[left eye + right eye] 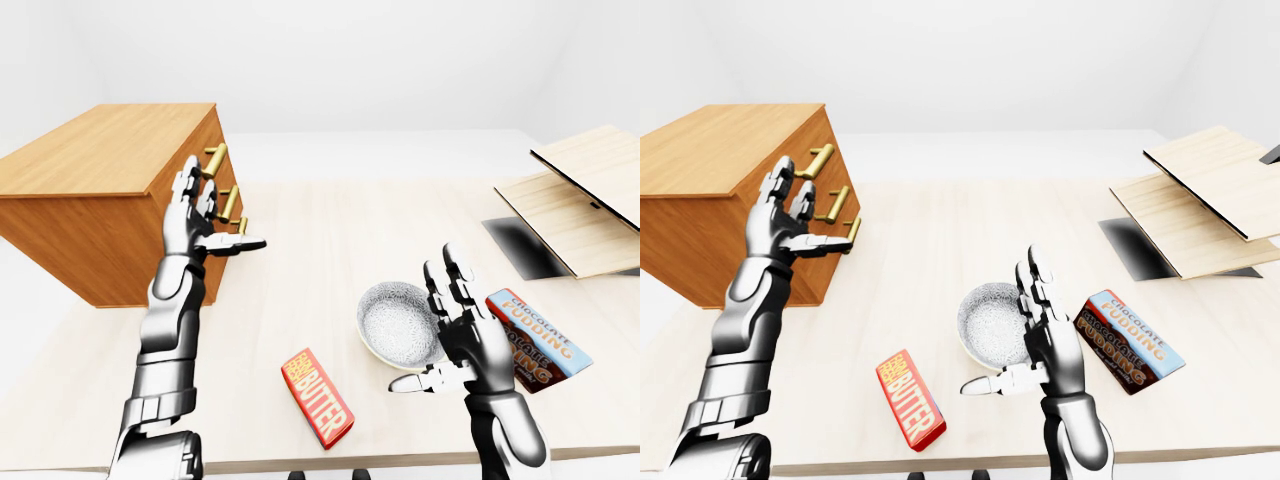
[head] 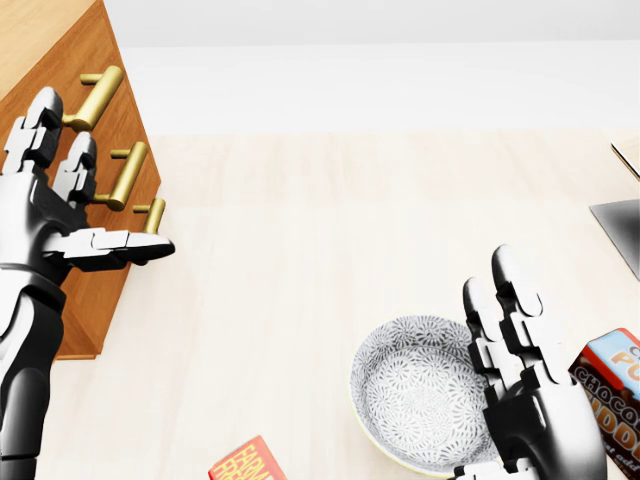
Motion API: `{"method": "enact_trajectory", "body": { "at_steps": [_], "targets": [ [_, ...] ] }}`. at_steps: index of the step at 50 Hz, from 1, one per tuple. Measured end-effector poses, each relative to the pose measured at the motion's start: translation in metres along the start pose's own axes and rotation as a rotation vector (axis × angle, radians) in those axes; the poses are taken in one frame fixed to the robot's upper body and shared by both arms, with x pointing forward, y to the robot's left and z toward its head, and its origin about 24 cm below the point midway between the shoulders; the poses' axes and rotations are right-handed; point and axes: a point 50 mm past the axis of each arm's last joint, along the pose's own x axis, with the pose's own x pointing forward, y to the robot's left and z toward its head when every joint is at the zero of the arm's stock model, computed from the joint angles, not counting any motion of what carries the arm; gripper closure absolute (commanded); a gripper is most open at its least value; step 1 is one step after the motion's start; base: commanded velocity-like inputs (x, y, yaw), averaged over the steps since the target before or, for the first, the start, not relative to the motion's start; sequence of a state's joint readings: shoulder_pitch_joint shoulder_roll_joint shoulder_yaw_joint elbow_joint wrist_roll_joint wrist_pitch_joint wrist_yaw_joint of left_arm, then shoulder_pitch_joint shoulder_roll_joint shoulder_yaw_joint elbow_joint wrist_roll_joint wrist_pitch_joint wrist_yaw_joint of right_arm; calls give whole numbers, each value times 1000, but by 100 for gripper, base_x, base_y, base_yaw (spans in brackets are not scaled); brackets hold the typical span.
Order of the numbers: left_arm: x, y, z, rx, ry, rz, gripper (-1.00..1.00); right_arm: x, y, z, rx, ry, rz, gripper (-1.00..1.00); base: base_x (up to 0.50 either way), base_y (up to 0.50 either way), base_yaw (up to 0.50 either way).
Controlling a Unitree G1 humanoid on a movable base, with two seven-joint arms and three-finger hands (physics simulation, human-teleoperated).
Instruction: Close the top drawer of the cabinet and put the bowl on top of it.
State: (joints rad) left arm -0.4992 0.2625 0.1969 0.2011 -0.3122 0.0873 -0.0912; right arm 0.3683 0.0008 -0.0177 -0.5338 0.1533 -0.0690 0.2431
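"Wooden cabinet (image 1: pixel 110 180): where is your left hand (image 1: pixel 195 225)?"
"Against its drawer handles (image 1: pixel 216 158), fingers spread wide, gripping nothing."
"The bowl (image 1: pixel 398 325)?"
"On the table (image 1: pixel 330 230), well right of the cabinet. My right hand (image 1: pixel 468 345), farther right, is splayed and empty."

The head view looks steeply down on the table (image 2: pixel 300 230) from close above, cropping the cabinet (image 2: pixel 50 50) at 10 o'clock and the bowl (image 2: pixel 415 395) at 5 o'clock. The left-eye and right-eye views face across the table at a shallower tilt and take in far more: most of the cabinet at 10 o'clock and the wall (image 1: pixel 350 60) beyond. The pair share nearly one scene, with everything sitting further left in the right-eye view.
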Motion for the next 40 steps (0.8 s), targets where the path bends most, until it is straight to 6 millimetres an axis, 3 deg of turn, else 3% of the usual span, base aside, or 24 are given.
{"method": "enact_trajectory", "body": {
  "at_steps": [21,30,40],
  "targets": [
    [-26,-21,31,4,-174,-72,-100,0,0,0,0,0,-1,-100,0,0,0],
    [-56,-39,60,22,-324,-138,-100,0,0,1,1,0,-1,-100,0,0,0],
    [-73,-49,76,40,-404,-170,-100,0,0,1,1,0,-1,-100,0,0,0]
  ]
}}
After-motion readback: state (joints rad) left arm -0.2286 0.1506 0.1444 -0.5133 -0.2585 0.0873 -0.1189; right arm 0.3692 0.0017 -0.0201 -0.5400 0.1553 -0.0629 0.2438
